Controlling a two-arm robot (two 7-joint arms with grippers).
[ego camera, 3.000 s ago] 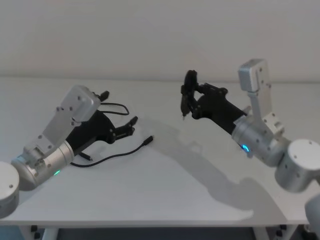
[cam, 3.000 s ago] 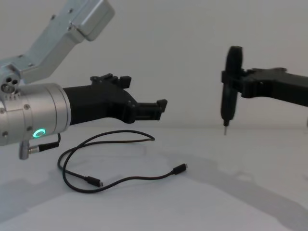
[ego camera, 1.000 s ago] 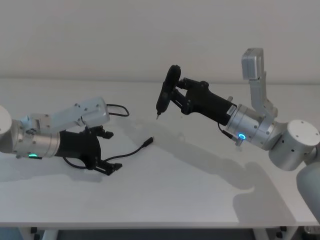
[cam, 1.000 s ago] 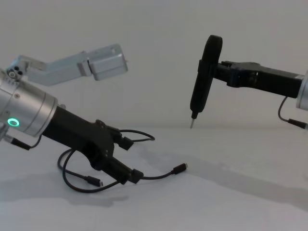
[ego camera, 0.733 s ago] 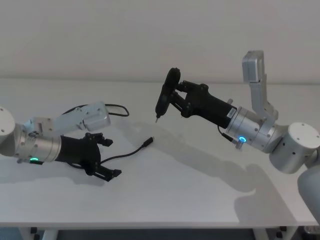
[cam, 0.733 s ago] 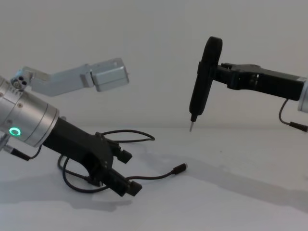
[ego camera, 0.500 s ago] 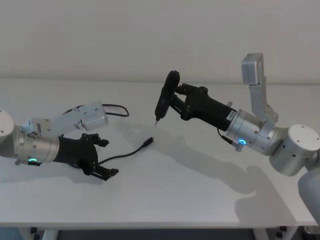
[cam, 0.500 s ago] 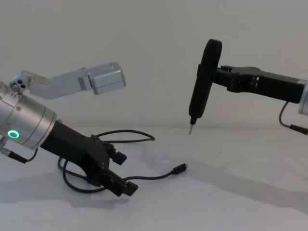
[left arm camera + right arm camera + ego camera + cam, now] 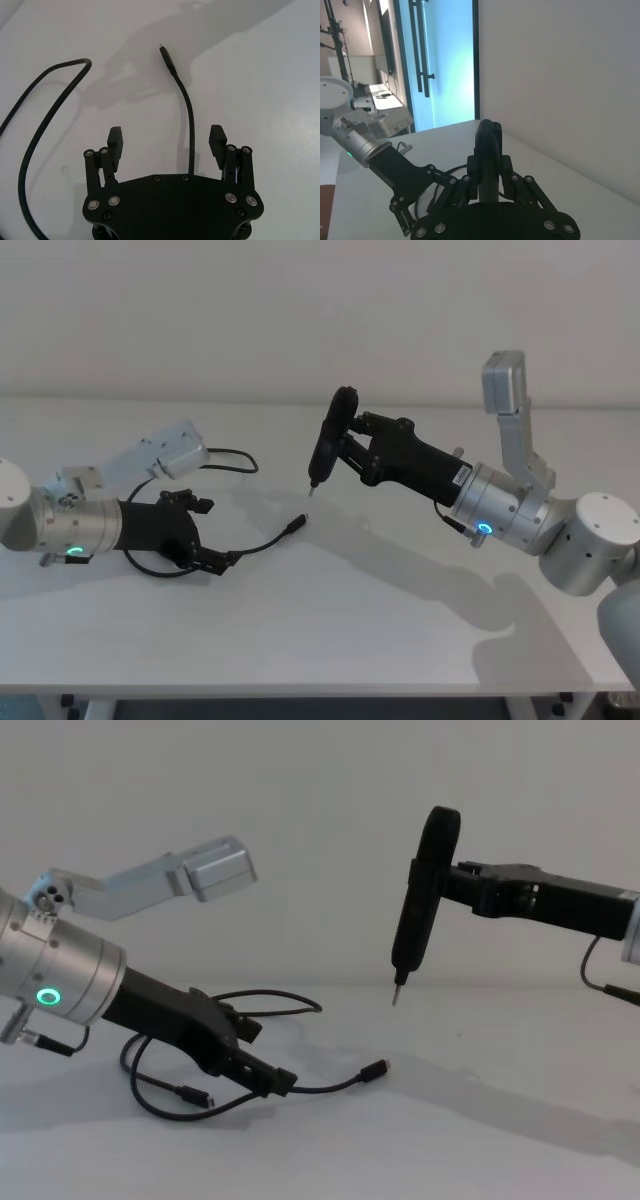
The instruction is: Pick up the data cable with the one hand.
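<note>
Hovering low over the table [image 9: 360, 630] in the head view, the left gripper [image 9: 212, 531] is holding its fingers apart around a stretch of the cable [image 9: 262, 540]. One plug is lying a little ahead of the fingertips. The rest of the cable is looping back beside and behind the wrist. Well off to one side, the right gripper [image 9: 350, 445] is hanging in the air, clamped on a slim black tool [image 9: 322, 455] that is pointing down.

From the left wrist view, the cable [image 9: 190, 135] is running straight out between the two fingers [image 9: 116, 140], nearer one than the other, and seems to be touching neither. A second loop is curving away outside the farther finger.

In the right wrist view, the right gripper's links are pressing in on both sides of the tool [image 9: 487, 140].

Seen from the chest view, the left gripper [image 9: 268, 1055] is tilting downward with its lower finger down by the table, right where the cable [image 9: 330, 1085] is passing.

I am judging the cable to be light, limp and thin, so it is likely going to sag and trail both ends once lifted. The straight stretch between the fingers, a little behind the plug, looks like the place to pinch. Because the cable is lying flat, the fingertips are going to need to get right down to the surface, or it may slip out. Nothing is standing in the way, and the tool is hanging well apart from the gripper.
</note>
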